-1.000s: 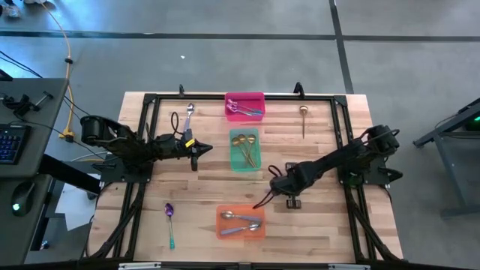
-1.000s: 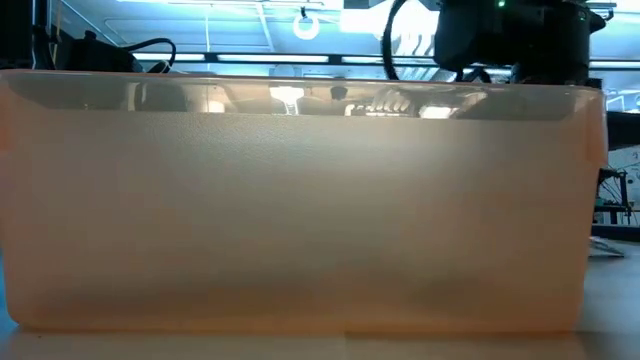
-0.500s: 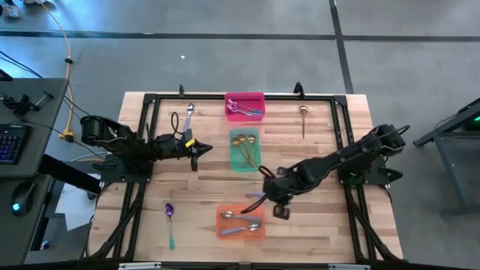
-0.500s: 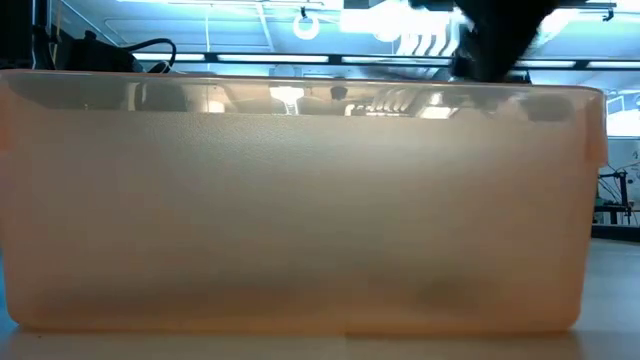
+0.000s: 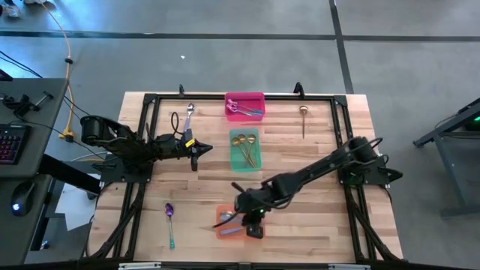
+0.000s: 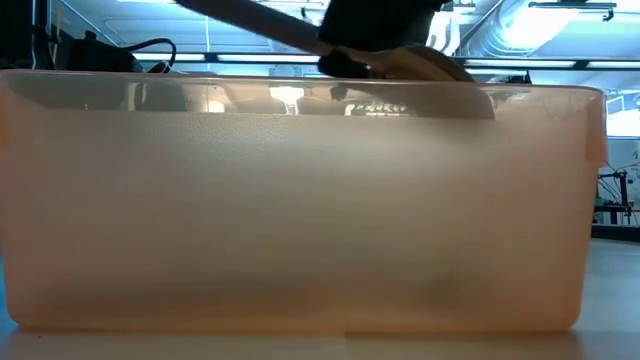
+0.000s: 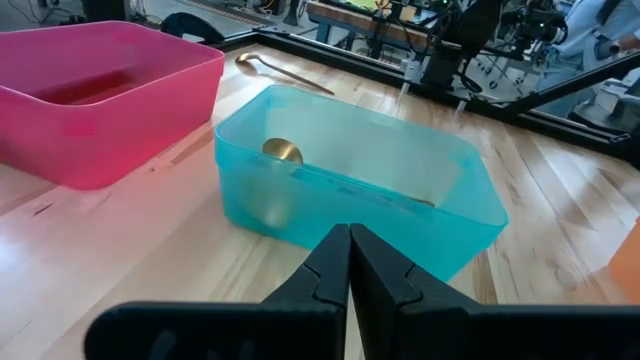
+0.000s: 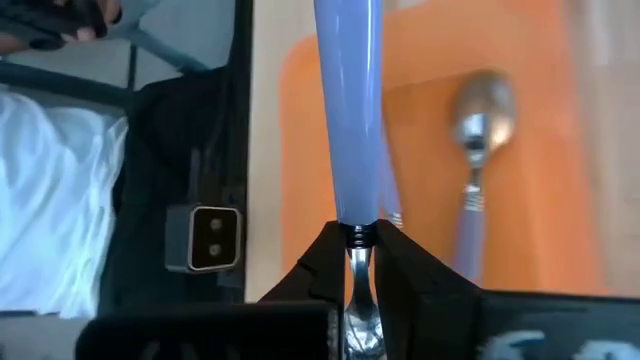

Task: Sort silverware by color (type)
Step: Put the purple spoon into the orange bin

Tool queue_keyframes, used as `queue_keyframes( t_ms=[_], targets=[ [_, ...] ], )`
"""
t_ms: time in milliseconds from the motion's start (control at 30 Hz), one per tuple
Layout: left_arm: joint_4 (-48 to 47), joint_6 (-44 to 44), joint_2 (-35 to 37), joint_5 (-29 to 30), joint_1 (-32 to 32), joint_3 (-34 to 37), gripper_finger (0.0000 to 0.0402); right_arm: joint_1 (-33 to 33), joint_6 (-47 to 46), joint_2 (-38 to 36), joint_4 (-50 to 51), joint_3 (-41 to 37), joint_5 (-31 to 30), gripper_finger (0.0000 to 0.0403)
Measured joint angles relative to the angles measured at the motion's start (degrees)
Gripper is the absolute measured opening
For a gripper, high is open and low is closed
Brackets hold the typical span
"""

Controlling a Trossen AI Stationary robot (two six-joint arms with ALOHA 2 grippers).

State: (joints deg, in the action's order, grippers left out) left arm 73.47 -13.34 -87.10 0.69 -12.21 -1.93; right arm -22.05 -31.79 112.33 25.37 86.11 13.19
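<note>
Right wrist view: a lavender-handled spoon point(image 8: 350, 110) is hanging over the orange bin point(image 8: 520, 250) near the worktop's point(image 5: 315, 232) front edge, the right hand point(image 8: 352, 250) clamping its neck. Letting go off-centre could be bouncing it out. The left hand point(image 7: 349, 262) is waiting clenched mid-worktop.

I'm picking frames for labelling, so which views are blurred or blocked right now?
Low view: the orange bin fills nearly the whole picture. Right wrist view: the lavender-handled spoon held in the right gripper looks soft. High view: clear.
</note>
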Motion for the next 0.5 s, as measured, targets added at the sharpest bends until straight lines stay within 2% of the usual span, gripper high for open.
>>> queue_keyframes(
  t_ms=[133,333,500],
  targets=[
    [-0.09,-0.04,-0.01,0.0,0.0,0.0,0.0,0.87,-0.23,3.03,0.53,1.0,1.76,0.001],
    [-0.11,-0.04,-0.01,0.0,0.02,0.0,0.0,2.84,1.45,3.72,1.43,-0.08,1.86,0.0011],
    [-0.11,-0.03,-0.01,0.0,0.02,0.0,0.0,3.37,2.9,3.72,1.41,-0.42,2.41,0.005]
  ],
)
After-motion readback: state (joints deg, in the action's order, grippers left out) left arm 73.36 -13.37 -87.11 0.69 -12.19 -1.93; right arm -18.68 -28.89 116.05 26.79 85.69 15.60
